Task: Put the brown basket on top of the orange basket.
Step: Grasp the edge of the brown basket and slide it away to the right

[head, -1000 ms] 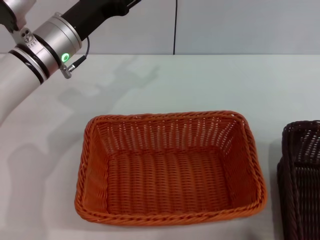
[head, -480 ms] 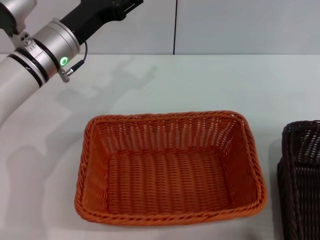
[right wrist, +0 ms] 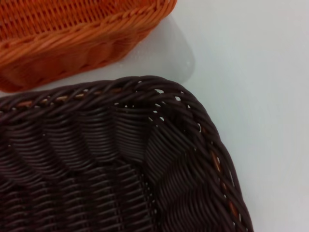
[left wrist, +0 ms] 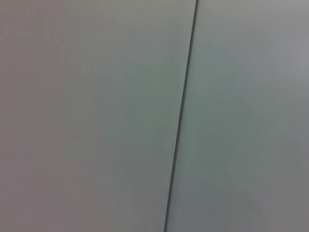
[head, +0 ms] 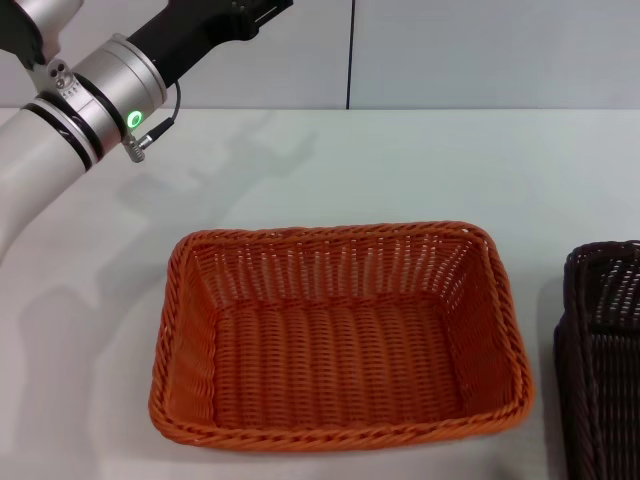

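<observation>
The orange basket (head: pixel 340 335) sits empty on the white table in the middle of the head view. The brown basket (head: pixel 603 355) stands to its right, cut off by the frame edge, with a narrow gap of table between them. The right wrist view looks closely down on a corner of the brown basket (right wrist: pixel 116 169), with the orange basket's side (right wrist: pixel 77 38) beyond it. The right gripper itself does not show in any view. My left arm (head: pixel 100 90) is raised at the far left; its gripper is out of frame above.
The white table (head: pixel 420 165) runs back to a grey wall with a dark vertical seam (head: pixel 351 50). The left wrist view shows only that wall and seam (left wrist: pixel 181 121).
My left arm has shifted slightly down. The baskets have not moved.
</observation>
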Controlling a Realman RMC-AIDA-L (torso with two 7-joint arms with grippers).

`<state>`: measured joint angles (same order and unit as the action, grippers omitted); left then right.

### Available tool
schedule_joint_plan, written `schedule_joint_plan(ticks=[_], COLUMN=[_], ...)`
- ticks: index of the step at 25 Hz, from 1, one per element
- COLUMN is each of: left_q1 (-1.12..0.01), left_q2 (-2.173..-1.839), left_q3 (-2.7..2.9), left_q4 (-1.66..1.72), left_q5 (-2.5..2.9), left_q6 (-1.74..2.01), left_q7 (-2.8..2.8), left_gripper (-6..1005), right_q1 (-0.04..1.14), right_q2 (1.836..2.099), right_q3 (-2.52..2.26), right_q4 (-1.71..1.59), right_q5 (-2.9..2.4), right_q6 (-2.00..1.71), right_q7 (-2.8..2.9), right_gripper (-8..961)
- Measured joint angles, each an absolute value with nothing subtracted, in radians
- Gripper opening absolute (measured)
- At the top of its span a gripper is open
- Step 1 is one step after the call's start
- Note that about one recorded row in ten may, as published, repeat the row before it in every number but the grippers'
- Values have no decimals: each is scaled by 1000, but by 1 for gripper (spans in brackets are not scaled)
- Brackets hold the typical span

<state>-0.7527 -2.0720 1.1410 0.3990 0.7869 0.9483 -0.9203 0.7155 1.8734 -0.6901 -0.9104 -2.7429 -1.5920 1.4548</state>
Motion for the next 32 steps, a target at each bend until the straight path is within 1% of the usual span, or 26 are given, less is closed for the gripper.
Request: schedule_joint_plan(ticks=[1,2,3,5,7,12,15,17,18,21,23,27,32], left_q1=[-755,-762,-762,-770,-779,-784,-780,-777,-777,-778,-778,-777,-777], left_q2=[-2072,-2072,-2072,-2072,-2072,-2074,-2074,-2074,-2074,-2074,-2074,-2074,-2074], left_q3=[1141,1142,1142,1143,1145,1149,1149,1149,1149,1149,1149,1149,1149], left_q4=[396,386,386,374,359,350,350,346,346,340,339,338,336], left_q5=[787,787,787,787,787,787,787,787,787,787,787,787,787], left_q6=[948,947,947,946,945,944,943,943,943,943,941,941,939], left_q7=[-920,-917,-917,-913,-910,-909,-909,-909,-909,-909,-908,-906,-897], left_gripper=[842,842,842,842,842,842,842,842,842,842,842,842,842], right_q1=[715,714,714,712,710,712,710,703,703,691,682,669,655], right_q2=[1877,1890,1890,1901,1905,1905,1904,1890,1890,1875,1858,1822,1813], right_q3=[-690,-684,-684,-679,-685,-689,-698,-700,-700,-692,-678,-630,-608], right_q4=[-907,-907,-907,-910,-906,-905,-908,-919,-919,-937,-945,-938,-934], right_q5=[-2740,-2728,-2728,-2704,-2682,-2685,-2686,-2695,-2695,-2707,-2710,-2712,-2714], right_q6=[-1583,-1570,-1570,-1552,-1534,-1540,-1563,-1620,-1620,-1676,-1715,-1772,-1791], right_q7=[1448,1423,1423,1401,1385,1380,1379,1379,1379,1381,1385,1403,1406], right_gripper=[572,572,572,571,571,367,351,341,336,321,311,231,210])
